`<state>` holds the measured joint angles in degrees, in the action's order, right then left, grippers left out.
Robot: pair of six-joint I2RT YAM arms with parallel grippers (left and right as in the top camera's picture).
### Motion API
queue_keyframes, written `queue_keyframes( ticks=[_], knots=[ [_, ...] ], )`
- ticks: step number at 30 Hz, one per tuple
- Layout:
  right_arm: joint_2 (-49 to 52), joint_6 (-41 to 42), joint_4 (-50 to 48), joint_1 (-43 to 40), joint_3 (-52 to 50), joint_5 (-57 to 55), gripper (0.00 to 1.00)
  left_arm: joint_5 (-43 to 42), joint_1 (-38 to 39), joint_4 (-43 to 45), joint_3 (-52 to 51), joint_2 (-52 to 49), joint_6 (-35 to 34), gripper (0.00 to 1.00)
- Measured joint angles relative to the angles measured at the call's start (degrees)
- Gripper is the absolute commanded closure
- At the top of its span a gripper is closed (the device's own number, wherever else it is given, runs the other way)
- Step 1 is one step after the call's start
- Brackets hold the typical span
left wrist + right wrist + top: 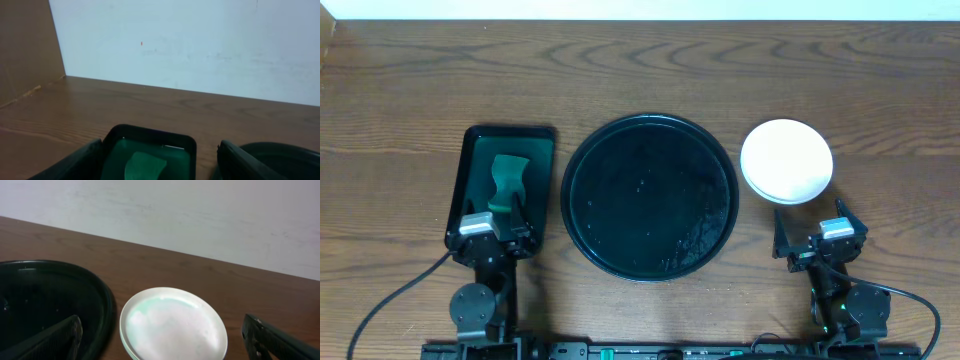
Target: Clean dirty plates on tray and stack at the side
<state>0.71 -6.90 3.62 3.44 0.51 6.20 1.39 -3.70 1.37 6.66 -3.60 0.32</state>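
The large round black tray [649,196] sits at the table's middle with no plates on it; its edge also shows in the right wrist view [60,300]. The plates [786,160] lie stacked to the right of the tray, pale and clean on top; the stack also shows in the right wrist view [172,325]. My right gripper [817,237] is open and empty, just in front of the stack. My left gripper [492,228] is open and empty at the near end of the small green tray.
A dark green rectangular tray [470,170] left of the black tray holds a green sponge [507,182], also seen in the left wrist view [144,166]. A pale wall stands behind the wooden table.
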Motion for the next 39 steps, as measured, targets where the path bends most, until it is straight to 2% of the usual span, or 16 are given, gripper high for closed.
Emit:
queue_keyframes(
  ticks=[10,12,39],
  knots=[
    [0.00,0.00,0.00,0.00,0.00,0.02,0.01,0.00,0.00,0.55,-5.29,2.99,1.64,0.27],
    [0.00,-0.02,0.00,0.00,0.00,0.02,0.01,-0.17,0.00,-1.68,-5.79,2.93,1.68,0.27],
    [0.00,0.00,-0.02,0.00,-0.02,0.02,0.01,-1.27,0.00,-2.82,-5.64,2.99,1.68,0.27]
  ],
)
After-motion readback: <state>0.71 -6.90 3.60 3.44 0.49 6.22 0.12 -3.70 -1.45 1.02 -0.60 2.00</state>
